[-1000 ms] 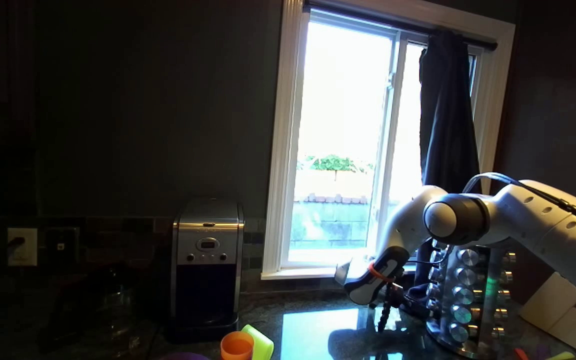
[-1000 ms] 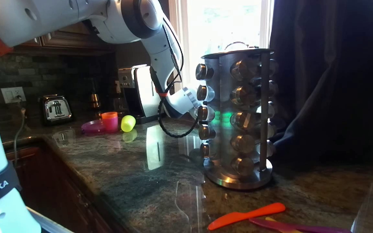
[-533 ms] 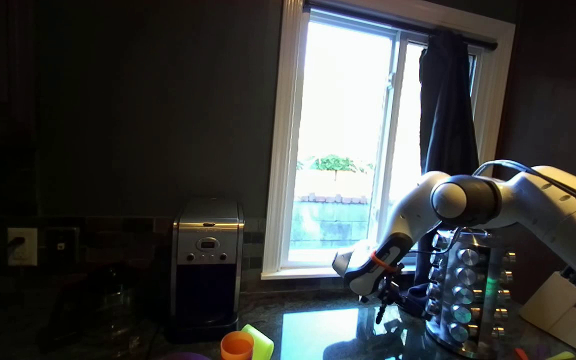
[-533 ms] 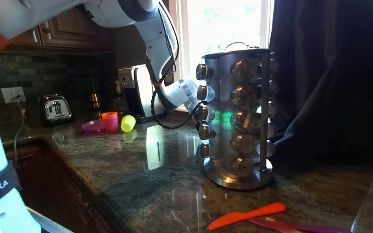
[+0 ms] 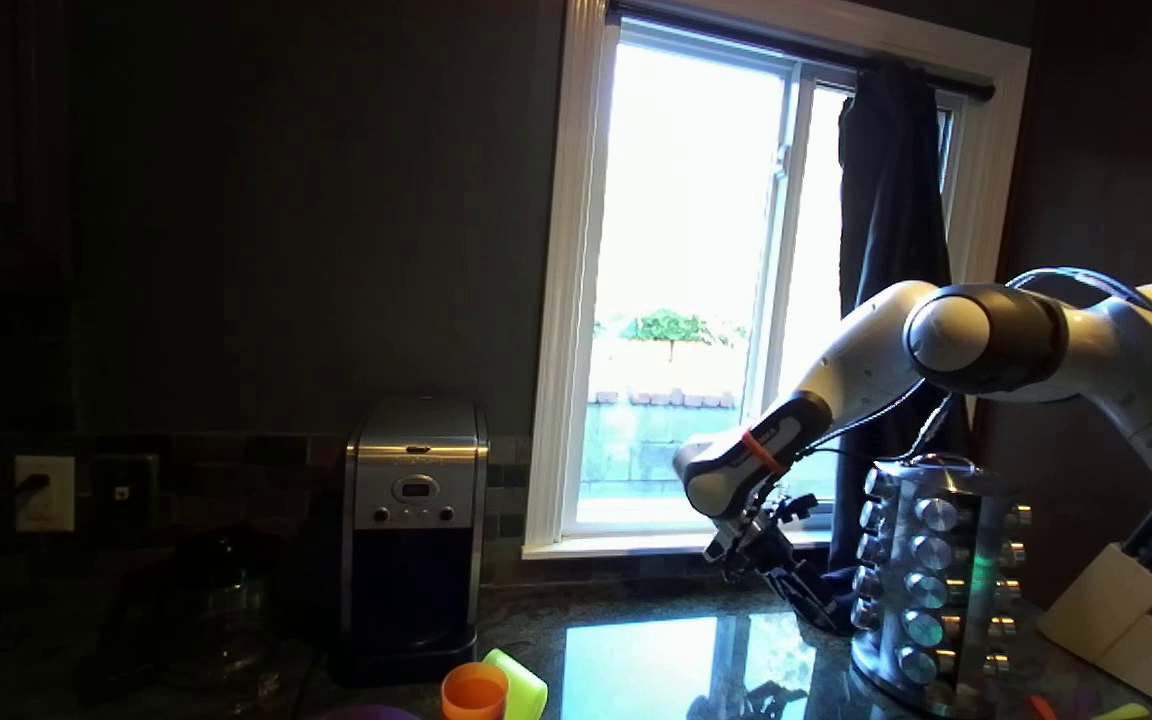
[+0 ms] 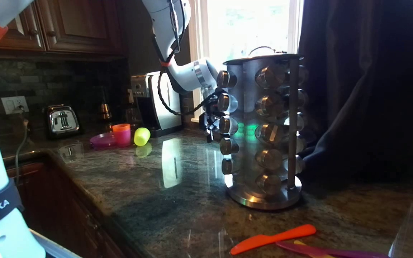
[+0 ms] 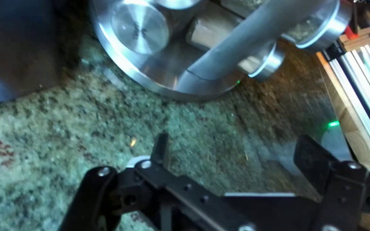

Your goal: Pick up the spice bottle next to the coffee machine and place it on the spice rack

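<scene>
The spice rack is a tall silvery tower with tiers of lidded jars; it also shows in an exterior view. Its round base and several jars fill the top of the wrist view. My gripper is open, with only granite countertop seen between its fingers. In an exterior view my gripper hangs above the counter beside the rack; another shows it partly hidden behind the rack's jars. The steel coffee machine stands apart from it, also seen here. I cannot make out a loose spice bottle.
A knife block stands beyond the rack, also in the wrist view. A dark curtain hangs behind the rack. An orange cup, a green cup and a toaster stand on the counter. A plastic knife lies in front.
My arm and gripper have risen from the counter. The gripper has tilted and now shows beside the rack's jars. The rack, coffee machine and cups have not moved.
</scene>
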`<action>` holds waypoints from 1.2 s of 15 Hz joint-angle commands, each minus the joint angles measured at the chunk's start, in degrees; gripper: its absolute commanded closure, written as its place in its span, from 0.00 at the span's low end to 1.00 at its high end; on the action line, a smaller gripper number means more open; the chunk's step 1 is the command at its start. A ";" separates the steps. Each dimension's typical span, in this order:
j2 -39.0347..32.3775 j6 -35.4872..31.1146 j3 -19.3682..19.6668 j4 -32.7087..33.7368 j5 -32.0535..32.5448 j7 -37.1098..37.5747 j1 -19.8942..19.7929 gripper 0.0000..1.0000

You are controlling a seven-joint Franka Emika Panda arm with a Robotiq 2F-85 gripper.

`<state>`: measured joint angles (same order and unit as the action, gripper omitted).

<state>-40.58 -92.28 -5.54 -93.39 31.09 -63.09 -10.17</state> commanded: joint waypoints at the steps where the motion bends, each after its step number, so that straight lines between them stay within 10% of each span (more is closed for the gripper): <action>1: 6.70 -2.79 -0.74 -6.29 -10.91 -2.32 -0.84 0.00; 15: 38.09 -26.59 3.36 -41.70 -49.48 -1.11 -0.71 0.00; 18: 35.77 -27.90 4.74 -39.20 -45.93 -1.26 1.24 0.00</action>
<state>-4.69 -120.44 -2.88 -132.82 -14.69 -64.24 -10.96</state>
